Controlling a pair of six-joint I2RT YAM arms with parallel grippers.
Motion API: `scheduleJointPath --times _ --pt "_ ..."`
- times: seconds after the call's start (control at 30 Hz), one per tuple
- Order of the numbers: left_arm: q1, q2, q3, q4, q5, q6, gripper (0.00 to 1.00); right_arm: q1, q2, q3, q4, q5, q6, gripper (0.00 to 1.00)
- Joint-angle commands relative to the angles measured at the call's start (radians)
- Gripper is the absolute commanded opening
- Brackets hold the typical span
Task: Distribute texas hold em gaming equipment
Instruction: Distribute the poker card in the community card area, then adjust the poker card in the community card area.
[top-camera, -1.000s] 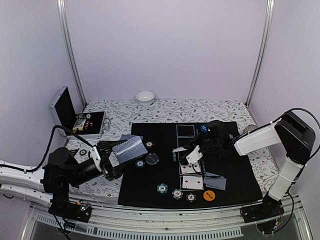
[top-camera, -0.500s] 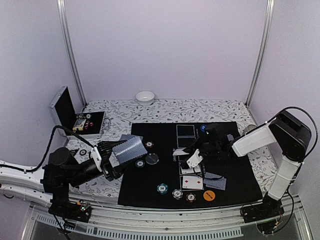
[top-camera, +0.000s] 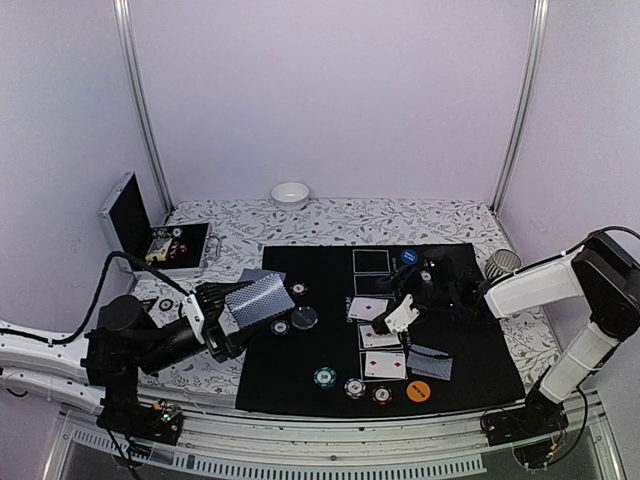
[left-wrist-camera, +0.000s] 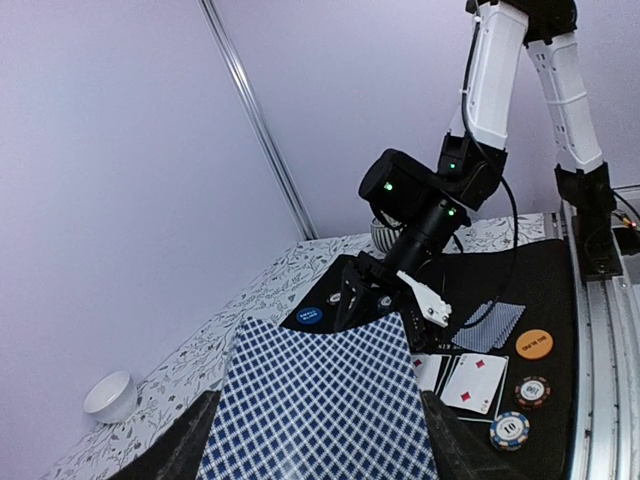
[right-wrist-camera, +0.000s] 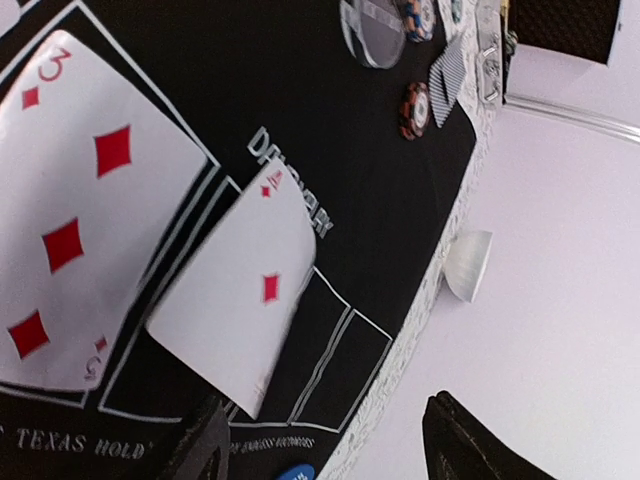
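My right fingers (top-camera: 402, 316) stand well apart with nothing between them, hanging just over the black felt mat with white card rectangles (top-camera: 300, 370). Right beneath them a face-up ace of diamonds (right-wrist-camera: 240, 300) lies free on the mat, tilted so that it cuts across its printed outline instead of sitting square inside it. Beside it, the face-up three of diamonds (right-wrist-camera: 90, 210) fills its own rectangle fairly neatly, and the overhead view shows one more face-up card (top-camera: 385, 365) nearer to me in the same column. The two rectangles beyond the ace (top-camera: 370, 272) look bare. My left fingers (top-camera: 238, 312) are closed on a pack of grey-blue check-backed playing cards (top-camera: 265, 295), held up over the mat's left edge, well apart from the right arm. A green, a white and a red striped-edge poker chip (top-camera: 354, 387) and a flat orange disc (top-camera: 418, 391) sit along the near edge of the mat, and a small face-down pile of cards (top-camera: 430, 362) lies just right of the column. I judge I am midway through laying out the shared cards, with three of five down. The next move calls for taking the right fingers across to the pack, pinching only the top card, and setting it in the next bare rectangle; the crooked ace may want a nudge first.
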Motion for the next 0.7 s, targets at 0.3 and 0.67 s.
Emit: scheduleJointPath --times 0.3,0.67 --pt "-0.020 -0.023 -0.005 0.032 -0.011 -0.004 0.61 -0.028 -0.289 0.166 0.036 0.075 0.969 0.99" --pt "-0.020 -0.077 -0.014 0.012 -0.174 -0.052 0.62 -0.030 0.188 0.626 -0.480 -0.441 1.984 0.45"
